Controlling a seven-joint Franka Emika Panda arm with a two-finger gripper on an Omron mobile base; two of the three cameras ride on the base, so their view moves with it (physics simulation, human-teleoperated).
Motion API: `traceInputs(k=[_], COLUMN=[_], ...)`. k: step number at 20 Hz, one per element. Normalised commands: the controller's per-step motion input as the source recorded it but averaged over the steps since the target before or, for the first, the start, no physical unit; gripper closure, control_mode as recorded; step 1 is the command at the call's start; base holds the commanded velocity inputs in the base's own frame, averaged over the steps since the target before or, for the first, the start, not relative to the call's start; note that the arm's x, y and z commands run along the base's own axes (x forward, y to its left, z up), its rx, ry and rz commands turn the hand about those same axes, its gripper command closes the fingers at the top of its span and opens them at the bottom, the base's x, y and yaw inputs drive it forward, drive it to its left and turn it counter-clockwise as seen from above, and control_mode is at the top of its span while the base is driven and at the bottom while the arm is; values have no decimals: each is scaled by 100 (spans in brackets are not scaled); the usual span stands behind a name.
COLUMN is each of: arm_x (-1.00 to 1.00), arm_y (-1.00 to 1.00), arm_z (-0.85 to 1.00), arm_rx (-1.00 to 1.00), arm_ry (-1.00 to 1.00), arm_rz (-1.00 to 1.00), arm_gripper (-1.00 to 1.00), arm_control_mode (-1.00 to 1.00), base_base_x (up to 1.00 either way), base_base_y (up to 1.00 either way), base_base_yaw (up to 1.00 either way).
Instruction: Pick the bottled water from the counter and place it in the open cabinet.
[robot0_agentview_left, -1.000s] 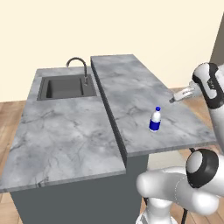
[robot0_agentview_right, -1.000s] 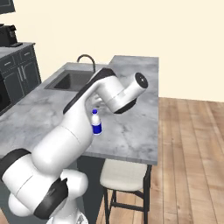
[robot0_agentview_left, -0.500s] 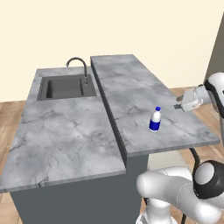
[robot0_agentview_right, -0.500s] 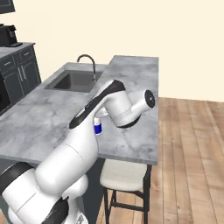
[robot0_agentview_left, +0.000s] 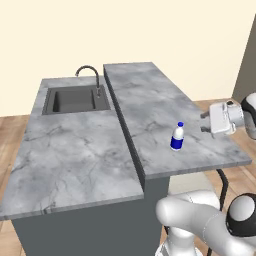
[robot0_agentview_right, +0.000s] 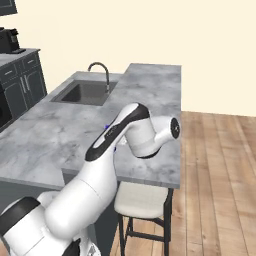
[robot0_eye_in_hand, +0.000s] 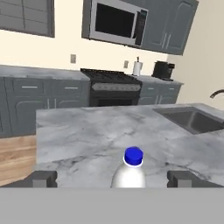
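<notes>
The bottled water (robot0_agentview_left: 177, 136) stands upright on the raised counter (robot0_agentview_left: 150, 95), near its right front end. My gripper (robot0_agentview_left: 204, 122) hangs level with it, a short way to its right, open and pointing at it. In the hand view the bottle's blue cap and pale shoulder (robot0_eye_in_hand: 132, 164) sit low in the middle. The two fingertips (robot0_eye_in_hand: 43, 178) stand wide apart on either side of it and touch nothing. In the right base view my arm covers most of the bottle on the counter (robot0_agentview_right: 157, 82). The open cabinet is out of view.
A sink (robot0_agentview_left: 75, 100) with a curved faucet (robot0_agentview_left: 89, 72) sits in the lower top to the left. A stool (robot0_agentview_right: 142, 200) stands under the counter's end. Across the room are a stove (robot0_eye_in_hand: 113, 87), a microwave (robot0_eye_in_hand: 116, 22) and dark cabinets (robot0_eye_in_hand: 26, 15).
The hand has sunk a little, to bottle height, and its fingers now point at the bottle. My elbow has swung out to the right. The bottle has not moved.
</notes>
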Motion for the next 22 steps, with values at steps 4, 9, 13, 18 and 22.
traceInputs(k=[4, 9, 13, 18, 22], arm_x=[-4, 0, 0, 0, 0], arm_y=[3, 10, 12, 0, 0], arm_z=[-7, -36, -63, -57, -32], arm_rx=[0, 0, 0, -1, 0], arm_ry=[-1, 1, 3, 2, 0], arm_rz=[10, 1, 1, 0, 0], arm_gripper=[-100, -100, -100, -100, -100], arm_control_mode=[-100, -100, -100, -100, -100], base_base_x=[0, 0, 0, 0, 0], base_base_y=[0, 0, 0, 0, 0], base_base_yaw=[0, 0, 0, 0, 0])
